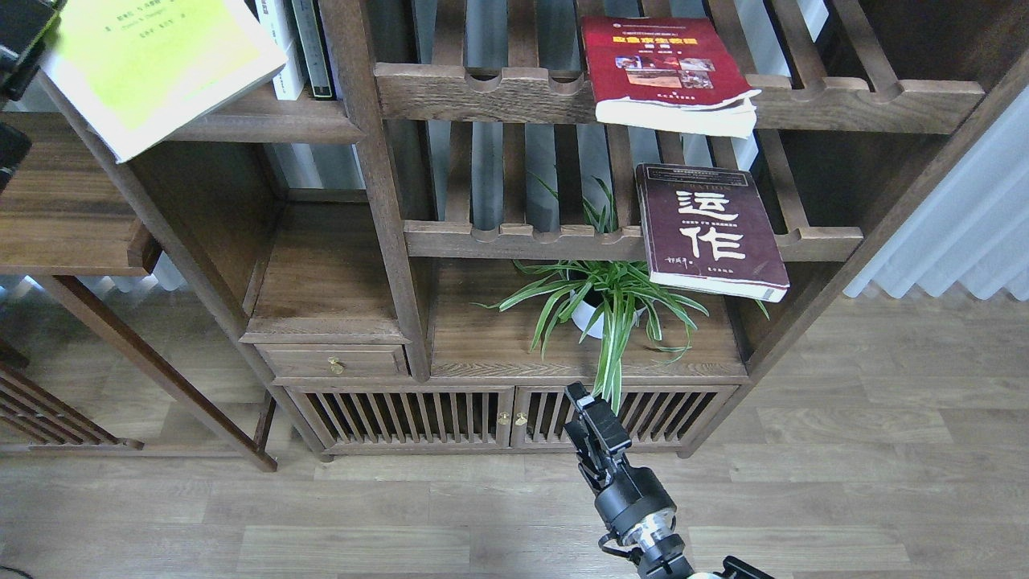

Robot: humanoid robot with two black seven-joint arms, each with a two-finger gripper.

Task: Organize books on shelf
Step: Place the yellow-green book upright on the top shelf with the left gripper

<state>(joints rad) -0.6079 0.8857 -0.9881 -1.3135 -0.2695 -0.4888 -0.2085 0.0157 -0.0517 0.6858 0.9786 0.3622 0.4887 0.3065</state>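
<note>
Above, the yellow-green paperback with dark title text [157, 68] is held tilted in the air at the upper left, in front of the solid dark-brown wooden shelf board with its rounded front edge [265, 122]; the left claw [20, 48] is only a dark shape at that book's left margin, its fingers closed on it. Behind stand thin white and dark-spined books [297, 48], upright. To the right, the red paperback with small cover photos [667, 72] lies flat on the upper slatted rack with a notched front rail [514, 92], its page block sagging over the edge; the dark maroon paperback with large white characters [707, 229] lies on the lower slatted rack [522, 237], likewise overhanging, above a spider plant in a white pot [603, 301]. The right claw [591, 414] hangs low before the cabinet doors, holding nothing, seen end-on so its opening cannot be judged. These paperbacks look thick, fairly heavy and floppy; a grip on the overhanging edge seems safest, since glossy covers may slip.
</note>
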